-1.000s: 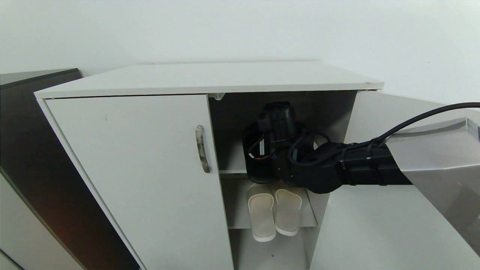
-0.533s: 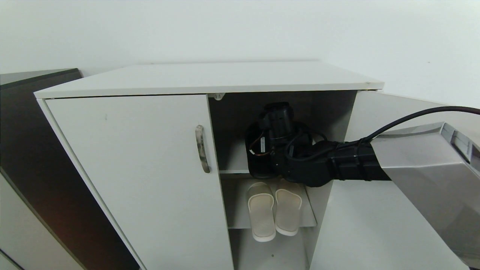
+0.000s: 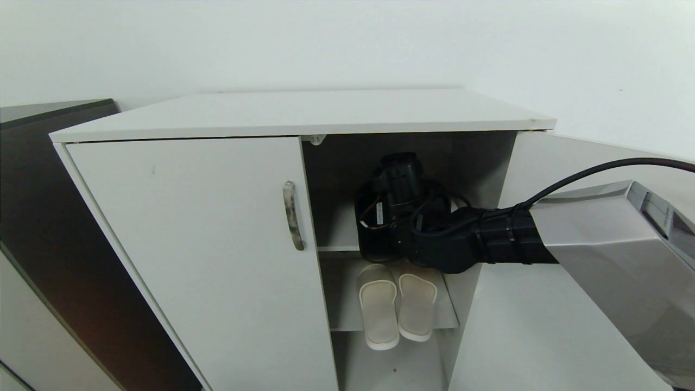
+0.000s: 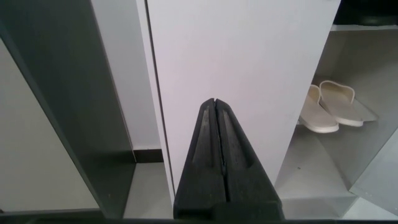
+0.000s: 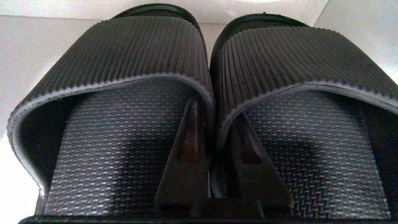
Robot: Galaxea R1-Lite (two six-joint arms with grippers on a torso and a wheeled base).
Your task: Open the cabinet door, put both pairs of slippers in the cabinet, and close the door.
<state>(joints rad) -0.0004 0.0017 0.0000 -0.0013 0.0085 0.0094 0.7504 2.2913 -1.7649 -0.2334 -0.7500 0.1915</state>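
At frame centre your right pincer [image 5: 217,118] pinches the dark slippers [image 5: 140,68] at the upper shelf [image 3: 337,233]; released near its edge, they may topple onto the white pair [image 3: 396,304].

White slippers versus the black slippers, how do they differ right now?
The white slippers are pale; the black slippers are dark with ribbed straps. The white slippers lie free on a cabinet shelf; the black slippers are pinched at their inner edges by the right gripper, one level higher. Both pairs sit side by side.
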